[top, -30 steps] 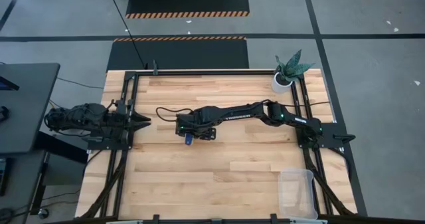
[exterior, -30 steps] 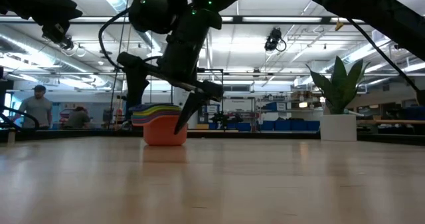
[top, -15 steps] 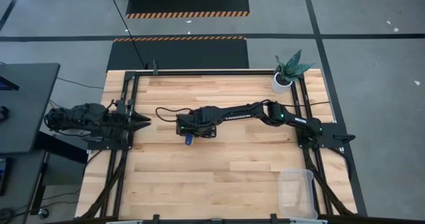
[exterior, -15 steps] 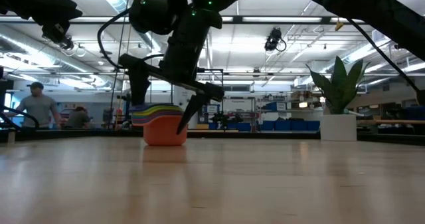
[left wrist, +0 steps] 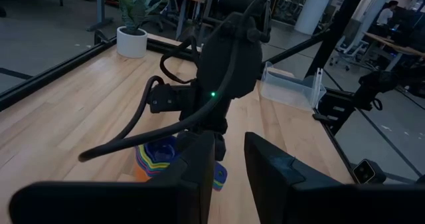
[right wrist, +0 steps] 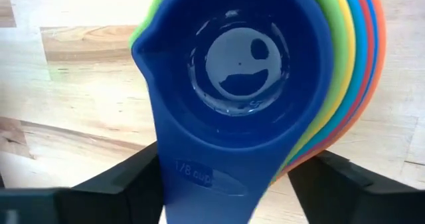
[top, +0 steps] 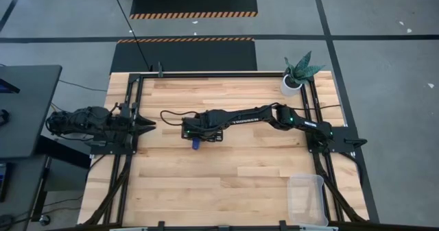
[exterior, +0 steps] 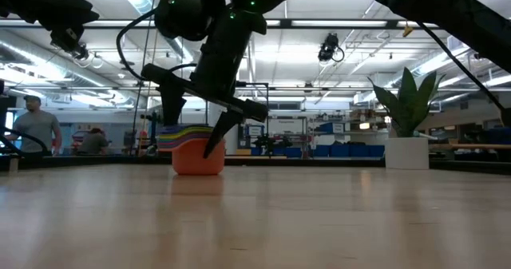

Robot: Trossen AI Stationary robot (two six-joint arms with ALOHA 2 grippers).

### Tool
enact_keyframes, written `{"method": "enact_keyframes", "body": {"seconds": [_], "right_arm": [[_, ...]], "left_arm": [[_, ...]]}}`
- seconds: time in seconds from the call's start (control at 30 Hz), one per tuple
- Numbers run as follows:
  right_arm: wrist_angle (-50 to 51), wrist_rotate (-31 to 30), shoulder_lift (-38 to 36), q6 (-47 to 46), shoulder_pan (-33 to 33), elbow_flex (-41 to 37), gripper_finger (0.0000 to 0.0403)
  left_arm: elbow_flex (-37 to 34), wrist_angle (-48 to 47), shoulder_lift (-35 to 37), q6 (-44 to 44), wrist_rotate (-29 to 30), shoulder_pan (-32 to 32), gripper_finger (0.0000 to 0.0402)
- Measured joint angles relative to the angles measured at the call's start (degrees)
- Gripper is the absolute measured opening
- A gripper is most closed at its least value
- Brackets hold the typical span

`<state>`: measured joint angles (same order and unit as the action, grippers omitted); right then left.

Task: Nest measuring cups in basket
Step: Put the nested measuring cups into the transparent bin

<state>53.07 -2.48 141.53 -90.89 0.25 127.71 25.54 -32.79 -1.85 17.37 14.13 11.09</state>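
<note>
While the measuring cups (exterior: 192, 148) are already sitting nested in one stack mid-table, I am closing my right gripper (exterior: 192, 119) over them, fingers still apart on either side and not yet clamping. The basket (top: 306, 198) is waiting well apart at the table's near right corner, so the carry remains. My left gripper (top: 145, 124) is resting partly open at the left edge.

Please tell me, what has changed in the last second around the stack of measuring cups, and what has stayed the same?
The right gripper, lowered over the nested measuring cups in the middle of the table, has drawn its fingers inward toward the stack; in the low view they now stand closer to its sides. Whether they already grip it cannot be told. The stack has not moved. The left gripper waits at the table's left edge, and the basket stays at the near right corner.
</note>
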Motion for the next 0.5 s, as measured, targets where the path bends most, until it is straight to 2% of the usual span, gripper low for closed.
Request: {"method": "enact_keyframes", "body": {"seconds": [0.3, 0.5], "right_arm": [[-0.35, 0.56, 0.0, 2.6, 0.0, 0.01, 0.0215], [-0.29, 1.09, 0.0, 2.6, 0.0, 0.01, 0.0182]], "left_arm": [[0.0, 0.0, 0.0, 0.0, 0.0, -0.01, 0.0091], [0.0, 0.01, 0.0, 0.0, 0.0, 0.0, 0.0091]]}}
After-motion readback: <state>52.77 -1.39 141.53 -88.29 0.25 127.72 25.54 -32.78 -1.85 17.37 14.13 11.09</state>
